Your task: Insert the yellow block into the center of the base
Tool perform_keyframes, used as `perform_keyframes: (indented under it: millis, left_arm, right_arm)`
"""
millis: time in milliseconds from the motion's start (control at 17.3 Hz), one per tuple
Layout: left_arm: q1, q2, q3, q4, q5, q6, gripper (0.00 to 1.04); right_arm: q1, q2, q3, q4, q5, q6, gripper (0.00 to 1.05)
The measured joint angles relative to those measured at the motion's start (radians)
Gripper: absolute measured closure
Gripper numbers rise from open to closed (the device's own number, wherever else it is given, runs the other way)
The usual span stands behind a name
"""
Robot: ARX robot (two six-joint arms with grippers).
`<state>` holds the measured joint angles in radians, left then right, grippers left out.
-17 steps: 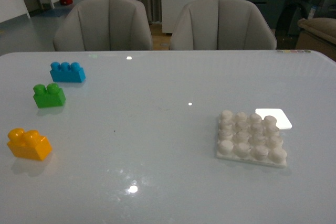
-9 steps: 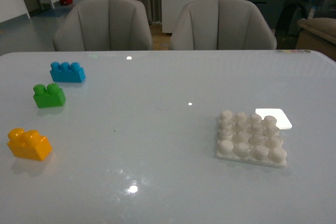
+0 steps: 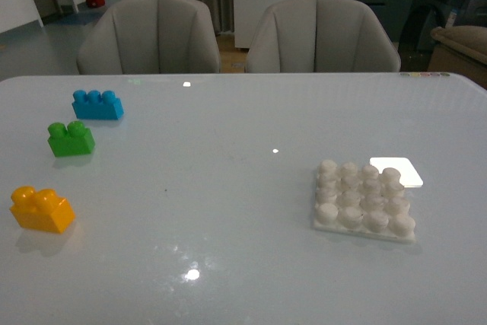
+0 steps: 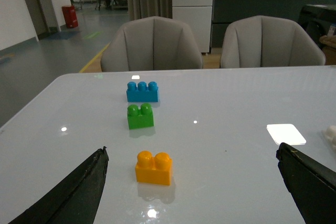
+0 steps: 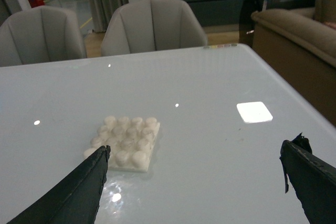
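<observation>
There's the yellow block (image 3: 42, 209), upright on the table (image 3: 228, 188) at the near left: a small orange-yellow brick, glossy, with two round studs on top. Beyond it are the green brick (image 3: 71, 138) and then the blue brick (image 3: 97, 104). The base (image 3: 363, 200), white and square with four rows of studs, lies well apart on the right. The left gripper (image 4: 191, 152) is spread wide with nothing in it. The right gripper (image 5: 195, 148) gapes just as wide, empty.
</observation>
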<state>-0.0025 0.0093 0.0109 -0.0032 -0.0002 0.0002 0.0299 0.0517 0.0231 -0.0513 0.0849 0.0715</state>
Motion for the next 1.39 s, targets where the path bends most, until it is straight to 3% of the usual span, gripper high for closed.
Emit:
perform_keyframes:
  millis: [173, 231, 346, 462, 751, 866, 1097, 1386]
  left_arm:
    - [0.0, 0.0, 0.0, 0.0, 0.0, 0.0, 0.07]
    - [0.0, 0.0, 0.0, 0.0, 0.0, 0.0, 0.07]
    - [0.0, 0.0, 0.0, 0.0, 0.0, 0.0, 0.07]
    - [0.0, 0.0, 0.0, 0.0, 0.0, 0.0, 0.07]
    - [0.0, 0.0, 0.0, 0.0, 0.0, 0.0, 0.07]
    - [0.0, 0.0, 0.0, 0.0, 0.0, 0.0, 0.07]
    - [0.0, 0.0, 0.0, 0.0, 0.0, 0.0, 0.07]
    - [0.0, 0.0, 0.0, 0.0, 0.0, 0.0, 0.07]
  right_arm:
    - [-0.042, 0.102, 0.04, 0.117, -0.025, 0.037, 0.06]
    - [-0.082, 0.217, 0.08, 0.243, -0.056, 0.039, 0.06]
    - [-0.154, 0.587, 0.2, 0.536, -0.106, 0.059, 0.06]
    - [-0.142, 0.953, 0.419, 0.663, -0.11, 0.079, 0.06]
    - [-0.04, 1.619, 0.908, 0.381, -0.079, 0.093, 0.06]
    - [-0.008, 1.775, 1.007, 0.29, -0.079, 0.096, 0.06]
    - [0.036, 1.95, 1.07, 0.182, -0.092, 0.137, 0.06]
    - [0.09, 2.04, 1.075, 0.183, -0.098, 0.194, 0.06]
